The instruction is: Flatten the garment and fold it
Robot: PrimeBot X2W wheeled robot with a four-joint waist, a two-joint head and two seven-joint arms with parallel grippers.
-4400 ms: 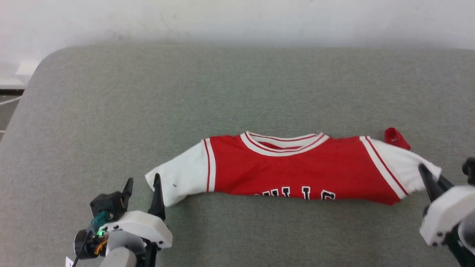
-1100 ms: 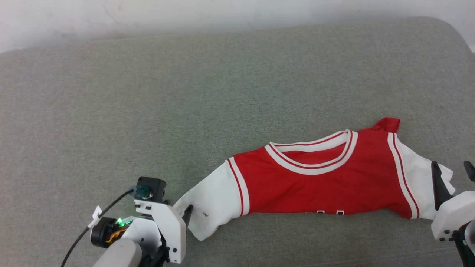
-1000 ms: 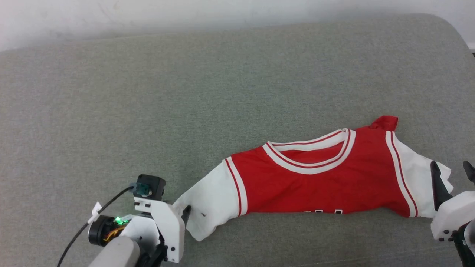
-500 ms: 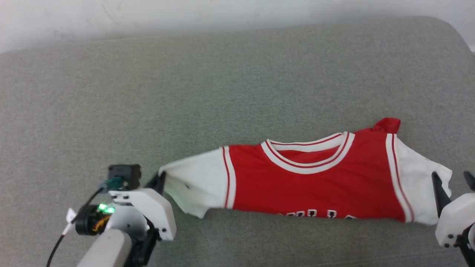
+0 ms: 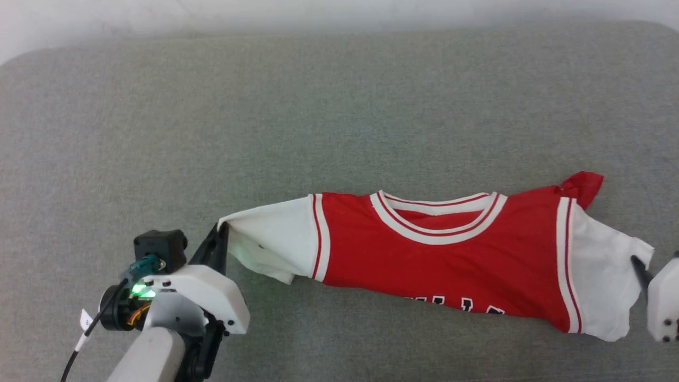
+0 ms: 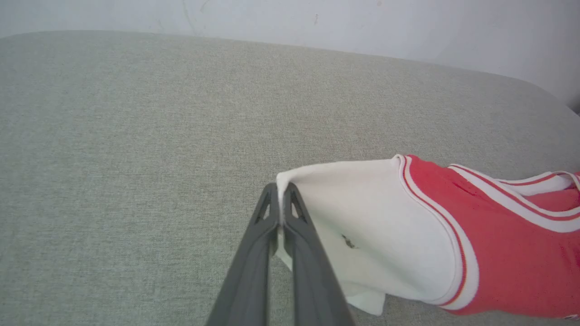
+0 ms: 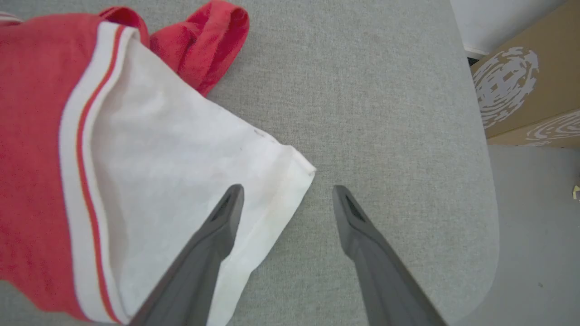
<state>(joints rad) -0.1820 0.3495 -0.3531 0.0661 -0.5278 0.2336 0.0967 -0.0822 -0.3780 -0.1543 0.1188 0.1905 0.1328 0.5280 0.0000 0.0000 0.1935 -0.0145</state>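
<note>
My left gripper (image 6: pixel 281 192) was clenched on the cuff corner of the left sleeve (image 6: pixel 358 213), fingers pressed together with a sliver of white cloth between them and the cuff raised off the cushion. My right gripper (image 7: pixel 285 192) stood spread and held nothing. One finger hung over the hem of the right sleeve (image 7: pixel 172 167) and the other over bare fabric, so the cuff edge ran between them.

To do this step well, I judged I should bring the right fingers down on that cuff corner, close on both layers, then draw the two hands apart evenly and low until the chest pulled taut.

The garment (image 5: pixel 440 249) lay across the near right part of the grey padded surface (image 5: pixel 318 116), collar away from me. Its lower half was tucked under, so only the tops of the black letters showed at the near edge.

A red wad (image 7: pixel 204 40) of its own cloth was bunched behind the right shoulder and would need freeing. The surface's rounded right end was near that sleeve, with a cardboard box (image 7: pixel 521 86) beyond it, so I reckoned there was little room to pull rightward.
</note>
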